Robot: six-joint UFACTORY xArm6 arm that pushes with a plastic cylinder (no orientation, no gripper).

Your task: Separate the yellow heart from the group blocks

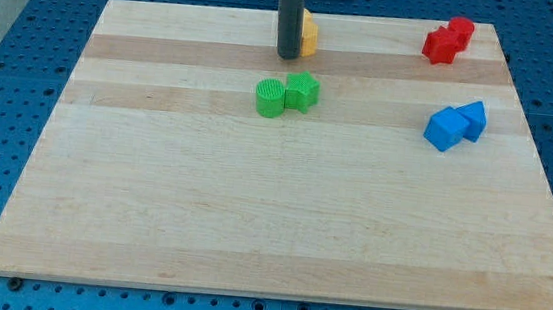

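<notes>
The yellow block (309, 33) lies near the view's top, a little right of the middle, and my rod hides most of it. Only its right part shows, so I cannot tell if it is one heart or two yellow pieces pressed together, and the heart shape itself cannot be made out.

I judge that it is a small, light and stiff piece, probably plastic, which will slide easily on the smooth wooden board (251, 213). It cannot be gripped, only pushed. A push through its middle should move it straight, while a push near an edge will probably turn it.

My tip (288, 56) has nothing to open or close and holds nothing. It stands just at the left of the yellow block, seemingly touching it, though contact is not certain.

The green cylinder (270, 98) and green star (303, 91) sit touching, near below my tip. The red blocks (447, 39) and blue blocks (456, 126) are well apart, toward the view's right.
</notes>
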